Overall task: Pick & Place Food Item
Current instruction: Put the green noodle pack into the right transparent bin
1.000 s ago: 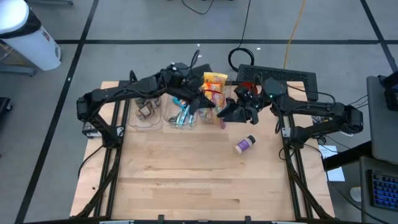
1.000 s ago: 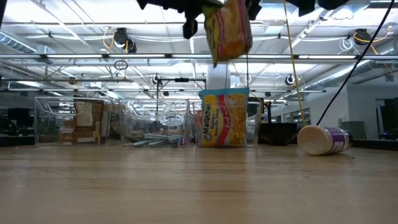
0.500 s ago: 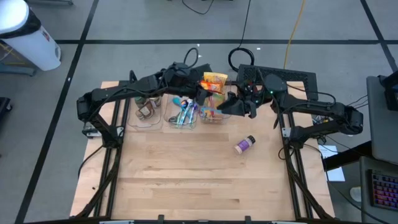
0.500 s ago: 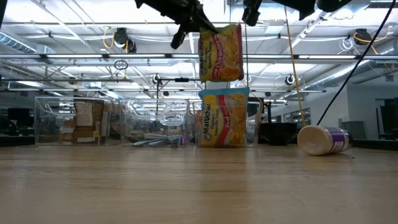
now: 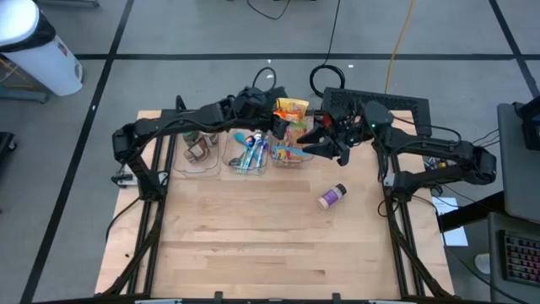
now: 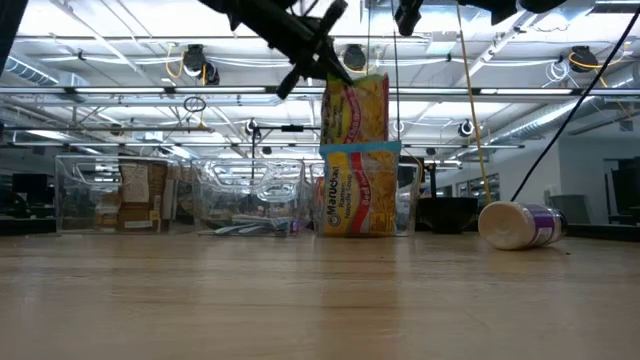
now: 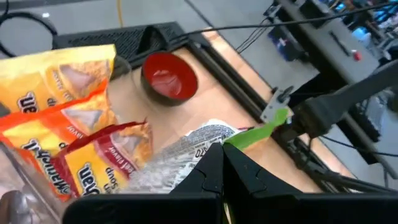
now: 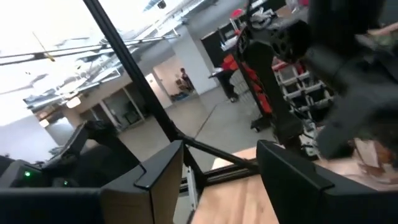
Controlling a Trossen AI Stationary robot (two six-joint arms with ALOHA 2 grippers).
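A yellow-and-red noodle packet [image 6: 356, 106] hangs upright from my left gripper [image 6: 326, 62], which is shut on it. It hangs partly behind another noodle packet [image 6: 358, 190] that stands on its lower edge in the right-hand clear bin [image 5: 292, 145] at the table's far side. In the left wrist view, more orange packets [image 7: 56, 93] lie in that bin. My right gripper [image 5: 320, 142] hovers open and empty just right of the bin, its fingers [image 8: 158, 177] spread with nothing between them. My left gripper pinches the packet's green crimped top edge [image 7: 186, 155] between its two fingers. The fingers slant down at it from the table's left side. The packet hangs upright below them, its lower end behind the packet standing in the bin.
Two more clear bins stand left of the noodle bin, one with brown items [image 5: 198, 150], one with blue items [image 5: 250, 154]. A purple-labelled bottle [image 5: 332, 196] lies on its side on the bare wood. A red bowl [image 7: 168, 77] sits at the far right.
My left gripper has sunk a little toward the noodle bin and rolled, still shut on the packet. The packet has come down from high above the table and swung from tilted to upright, now hanging partly behind the packet in the bin.
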